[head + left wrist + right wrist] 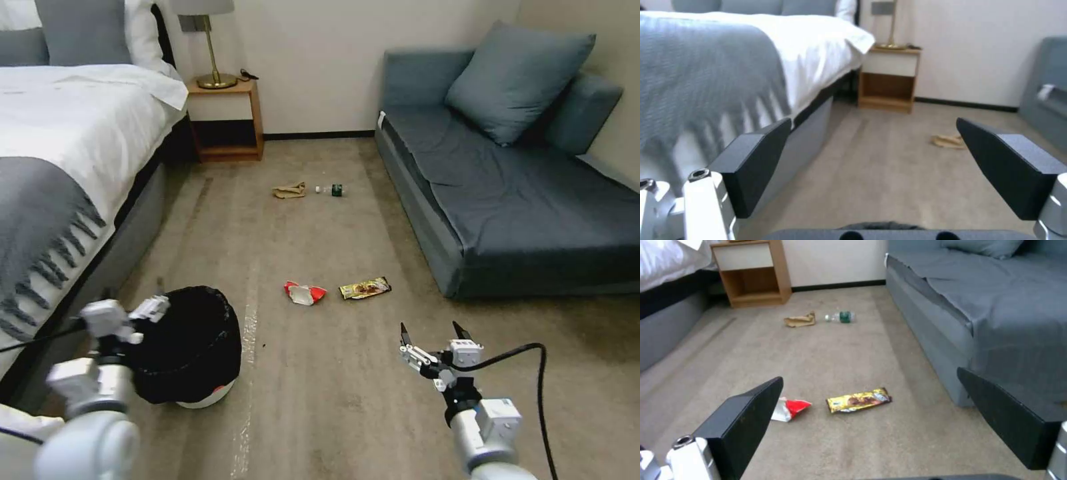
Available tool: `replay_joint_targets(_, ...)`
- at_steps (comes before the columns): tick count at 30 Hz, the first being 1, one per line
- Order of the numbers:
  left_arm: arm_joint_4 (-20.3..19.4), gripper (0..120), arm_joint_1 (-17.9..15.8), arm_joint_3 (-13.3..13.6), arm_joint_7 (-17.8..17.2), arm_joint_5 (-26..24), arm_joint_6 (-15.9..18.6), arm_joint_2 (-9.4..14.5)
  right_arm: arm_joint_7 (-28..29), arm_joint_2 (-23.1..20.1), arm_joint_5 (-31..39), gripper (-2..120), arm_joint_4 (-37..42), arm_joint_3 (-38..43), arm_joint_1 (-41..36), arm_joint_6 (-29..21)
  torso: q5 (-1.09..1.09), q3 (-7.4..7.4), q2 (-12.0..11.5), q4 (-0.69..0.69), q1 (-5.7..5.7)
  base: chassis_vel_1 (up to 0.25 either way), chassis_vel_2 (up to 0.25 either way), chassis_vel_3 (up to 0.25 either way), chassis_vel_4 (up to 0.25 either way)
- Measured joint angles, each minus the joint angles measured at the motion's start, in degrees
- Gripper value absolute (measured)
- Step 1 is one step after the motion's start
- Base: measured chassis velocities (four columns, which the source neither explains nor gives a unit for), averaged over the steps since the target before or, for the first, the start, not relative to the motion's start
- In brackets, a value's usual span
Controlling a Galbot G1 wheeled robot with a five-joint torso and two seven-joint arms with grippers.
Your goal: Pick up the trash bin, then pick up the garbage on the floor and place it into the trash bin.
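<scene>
Carpet — gold wrapper (365,288) lengthwise left-right

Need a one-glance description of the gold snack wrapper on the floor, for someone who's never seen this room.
Start at the grey-blue sofa on the right and drop to the carpet off its near front corner. Two litter pieces lie side by side there; the gold snack wrapper is the one closer to the sofa. It lies flat, long and shiny gold-brown, while its neighbour, the red-and-white wrapper, is crumpled.
</scene>
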Motion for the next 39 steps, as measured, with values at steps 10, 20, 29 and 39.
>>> replay_joint_targets(10,1.3,94,0.9,-0.5,-0.5,-1.6,-0.9,1.8,-1.0,0.0,0.3,100,-1.8,-0.1,1.2,1.8,0.01,0.0,0.0,0.01,0.0,0.0,0.0,0.0,0.0)
replay_joint_targets(20,6.5,94,-1.4,-1.1,-4.1,-3.8,5.9,3.5,-1.0,-1.2,1.0,100,-3.2,0.2,1.9,3.8,0.01,0.01,0.0,0.02,0.0,0.0,0.0,0.0,0.0)
replay_joint_targets(29,9.2,94,-1.4,-1.2,-9.9,-10.1,17.2,5.5,-0.8,-2.6,1.1,100,-4.3,0.6,2.3,4.6,0.01,0.01,0.0,0.02,0.01,0.0,0.0,0.0,0.0)
replay_joint_targets(39,14.3,94,-3.9,-0.1,-9.5,-12.0,20.2,5.0,-0.8,-3.6,1.2,100,-4.9,0.6,3.2,4.6,0.02,0.01,0.0,0.01,0.01,0.0,0.0,0.0,0.0)
